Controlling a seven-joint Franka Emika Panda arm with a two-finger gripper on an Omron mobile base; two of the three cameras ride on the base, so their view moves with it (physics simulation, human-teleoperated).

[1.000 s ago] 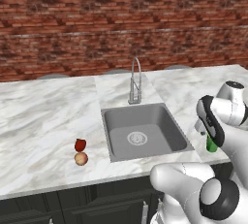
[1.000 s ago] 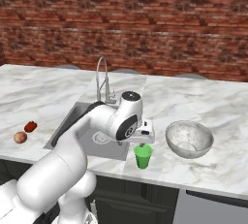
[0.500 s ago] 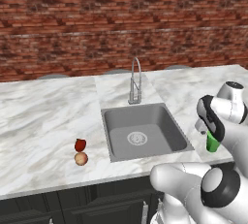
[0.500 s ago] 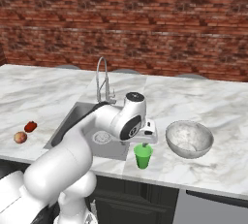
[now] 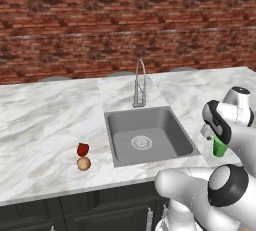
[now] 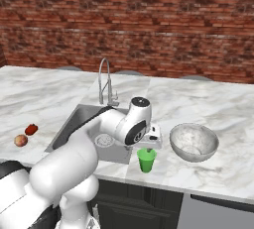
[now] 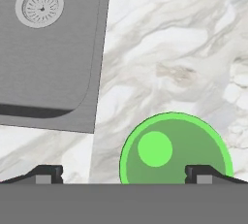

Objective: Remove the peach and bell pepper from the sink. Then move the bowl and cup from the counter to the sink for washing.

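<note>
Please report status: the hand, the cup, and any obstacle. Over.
Hand open, above the cup, not gripping. Cup upright on the counter, beside the sink. Bowl stands close, to the cup's right. Peach and bell pepper already out.

Bright green cup (image 7: 174, 148), grey-veined white counter (image 7: 184, 48)

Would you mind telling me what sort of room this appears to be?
Most likely a kitchen: a steel sink with an arched faucet is set into a marble counter above dark cabinets, against a brick wall.
</note>
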